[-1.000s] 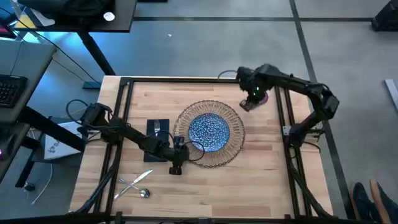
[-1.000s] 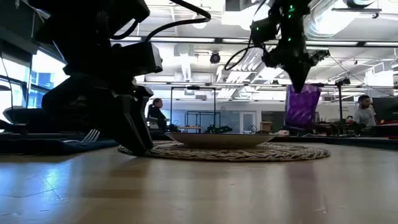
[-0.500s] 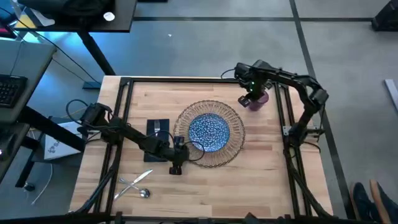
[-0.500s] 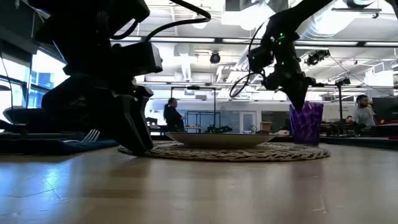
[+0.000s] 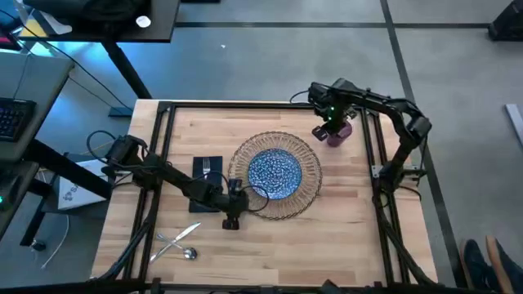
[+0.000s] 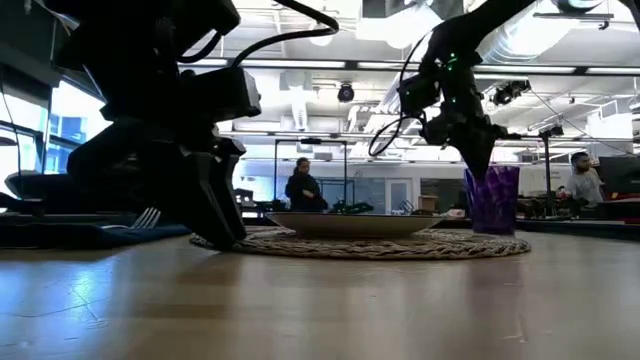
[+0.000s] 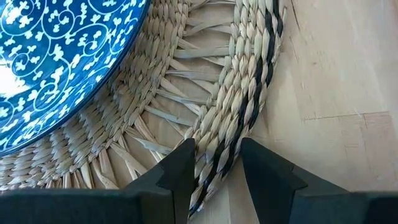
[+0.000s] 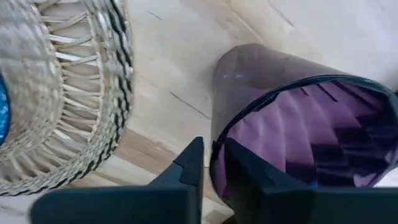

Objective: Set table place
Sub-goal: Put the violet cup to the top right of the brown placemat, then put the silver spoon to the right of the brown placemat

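Purple cup (image 5: 339, 132): upright on the desk (image 5: 343, 220), just beside the wicker placemat (image 5: 306, 155)'s far right edge. My right hand (image 8: 211, 163) pinches its rim; spread slowly, lift straight. My left hand (image 7: 214, 163) is open at the placemat's near edge.

A round plate (image 5: 274, 172) is showing a blue ground with white scrollwork. The round woven wicker placemat (image 7: 205, 112) is showing pale straw with a dark braided band near its rim. The ribbed translucent cup (image 8: 298, 124) is glowing purple. The folded cloth napkin (image 5: 205, 172) is showing dark navy.
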You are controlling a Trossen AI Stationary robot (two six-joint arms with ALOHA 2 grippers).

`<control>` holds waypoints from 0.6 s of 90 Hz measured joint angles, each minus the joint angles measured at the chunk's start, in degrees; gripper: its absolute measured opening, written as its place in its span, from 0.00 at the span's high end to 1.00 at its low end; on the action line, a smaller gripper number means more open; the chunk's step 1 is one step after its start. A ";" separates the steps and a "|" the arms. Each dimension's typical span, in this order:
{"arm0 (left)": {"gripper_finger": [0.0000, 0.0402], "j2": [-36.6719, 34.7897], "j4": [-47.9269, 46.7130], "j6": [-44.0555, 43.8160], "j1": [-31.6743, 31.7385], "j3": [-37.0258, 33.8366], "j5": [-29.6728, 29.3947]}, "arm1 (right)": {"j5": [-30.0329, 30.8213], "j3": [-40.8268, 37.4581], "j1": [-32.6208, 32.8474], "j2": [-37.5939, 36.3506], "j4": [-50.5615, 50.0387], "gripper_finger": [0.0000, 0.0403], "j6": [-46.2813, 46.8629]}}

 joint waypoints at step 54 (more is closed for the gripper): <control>0.71 0.00 0.15 0.59 -0.09 0.00 -0.12 | 3.42 9.83 3.55 -0.35 -3.50 0.55 2.48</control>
